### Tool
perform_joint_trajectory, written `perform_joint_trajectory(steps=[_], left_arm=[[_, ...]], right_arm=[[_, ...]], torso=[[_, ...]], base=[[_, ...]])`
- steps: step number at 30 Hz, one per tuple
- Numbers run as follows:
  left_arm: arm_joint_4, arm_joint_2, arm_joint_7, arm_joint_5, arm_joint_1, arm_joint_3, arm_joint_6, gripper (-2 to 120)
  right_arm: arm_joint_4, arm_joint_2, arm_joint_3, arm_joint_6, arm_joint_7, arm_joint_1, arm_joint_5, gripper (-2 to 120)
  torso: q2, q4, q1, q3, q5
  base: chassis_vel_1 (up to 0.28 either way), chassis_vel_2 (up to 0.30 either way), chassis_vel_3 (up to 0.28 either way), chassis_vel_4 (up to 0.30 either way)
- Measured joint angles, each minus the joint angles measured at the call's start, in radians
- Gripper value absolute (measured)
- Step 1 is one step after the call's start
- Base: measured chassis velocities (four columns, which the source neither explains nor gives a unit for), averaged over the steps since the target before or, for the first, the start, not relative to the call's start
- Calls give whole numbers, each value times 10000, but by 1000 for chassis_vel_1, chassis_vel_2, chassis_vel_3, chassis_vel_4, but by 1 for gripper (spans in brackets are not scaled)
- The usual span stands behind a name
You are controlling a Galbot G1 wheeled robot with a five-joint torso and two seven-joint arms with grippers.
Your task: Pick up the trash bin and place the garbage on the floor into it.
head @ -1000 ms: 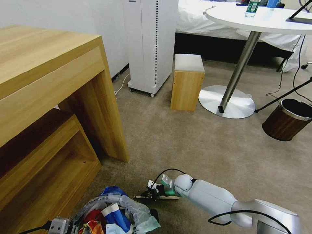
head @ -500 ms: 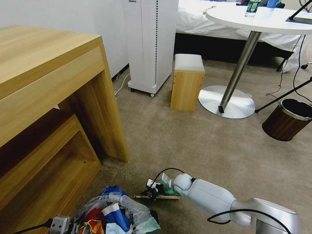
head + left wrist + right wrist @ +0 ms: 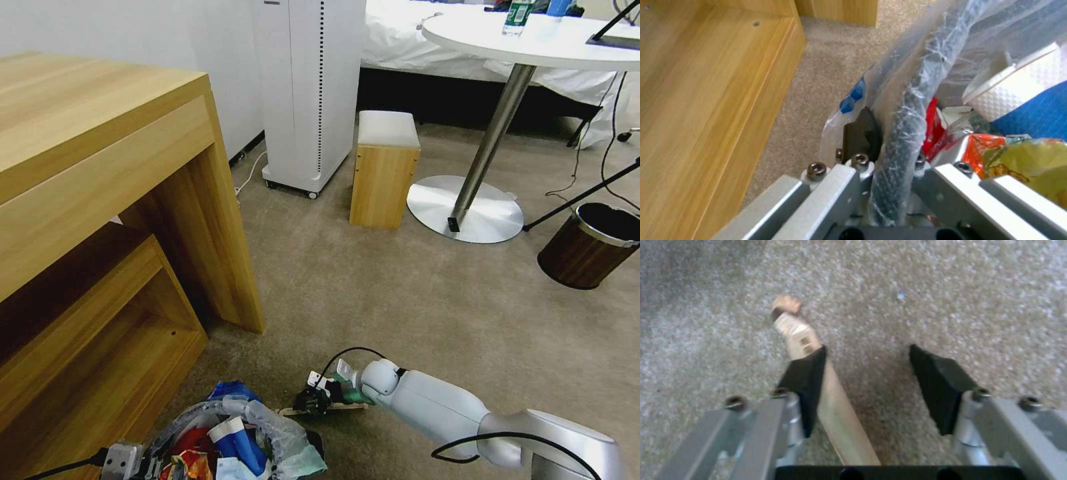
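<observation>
**2 grippers at work low over the carpet: 1 on the bin, 1 at the stick**

At far left stands a light wooden desk [image 3: 100, 200] with an open lower shelf. Beside its foot, at the bottom of the head view, the left gripper [image 3: 891, 166] has its jaws closed on the bag-wrapped dark rim of the trash bin [image 3: 233, 437], 1 black pad outside the liner and the rim running between the 2 metal finger bases. Inside the crinkly liner lie a blue-and-white carton [image 3: 1031, 100], a red wrapper [image 3: 931, 125] and an orange-and-yellow wrapper [image 3: 1018, 153]; any print on them is too blurred to read.

Just right of the bin, the right gripper [image 3: 871, 380] reaches down to the beige-brown floor [image 3: 413, 300]. Its jaws stand wide apart, the 2 black pads astride a thin wooden stick [image 3: 835, 413] that lies on the carpet, touching 1 pad and well clear of the other. A small dark printed mark near the stick's paper-wrapped end cannot be read.

Farther back stand a white tower appliance [image 3: 310, 93], a small wooden stool [image 3: 385, 167] and a round white surface [image 3: 533, 40] carrying a green-labelled bottle [image 3: 517, 17], its label illegible. At far right sits a brown wood-look bin [image 3: 590, 247].
</observation>
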Motion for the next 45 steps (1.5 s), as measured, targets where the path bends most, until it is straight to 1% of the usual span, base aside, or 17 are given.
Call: perform_joint_trajectory(steps=[1,3,4,6,7,9,10,11,12,18,27,39,45], left_arm=[[0,0,0,-2,4,-4,0,0],[-1,-31,-1,28,32,-10,-1,0],[-1,-31,-1,28,32,-10,-1,0],[2,-74,4,104,58,-3,0,0],[2,-74,4,104,58,-3,0,0],[5,-147,13,177,79,4,-1,0],[5,-147,13,177,79,4,-1,0],[4,-176,24,207,107,3,-2,0],[1,-184,30,221,122,-9,-3,0],[0,-256,50,355,129,38,-6,0],[-1,-230,66,424,139,15,-13,0],[34,-448,133,621,108,159,-43,0],[29,-427,158,607,130,74,-43,0]], right_arm=[[4,19,0,5,-1,-23,-3,61],[4,52,6,13,-4,-54,-18,71],[4,52,6,13,-4,-54,-18,71],[4,61,16,32,7,-71,-40,82],[4,61,16,32,7,-71,-40,82],[35,62,15,33,42,-83,-52,92],[35,62,15,33,42,-83,-52,92],[45,45,17,26,82,-81,-58,97],[77,28,17,21,108,-81,-60,99],[255,-51,5,-40,134,-23,-25,100],[621,-413,-139,-174,149,-70,51,100],[617,-431,-157,-177,204,-208,-16,100],[517,-341,-209,-175,174,-203,-44,100]], torso=[[0,0,1,0,0],[0,0,0,0,0],[0,0,0,0,0],[0,3,0,0,2],[0,3,0,0,2],[-1,3,0,1,1],[-1,3,0,1,1],[0,3,0,1,2],[-1,1,0,1,-3],[-1,1,1,1,-1],[-1,0,0,1,-1],[-1,2,0,0,1],[0,-3,0,-1,-5]], base=[[0,0,0,0],[0,0,0,0],[0,0,0,0],[0,0,0,0],[0,0,0,0],[0,0,0,0],[0,0,0,0],[0,0,0,0],[0,0,0,0],[0,0,0,0],[0,0,0,0],[0,0,0,0],[0,0,0,0]])
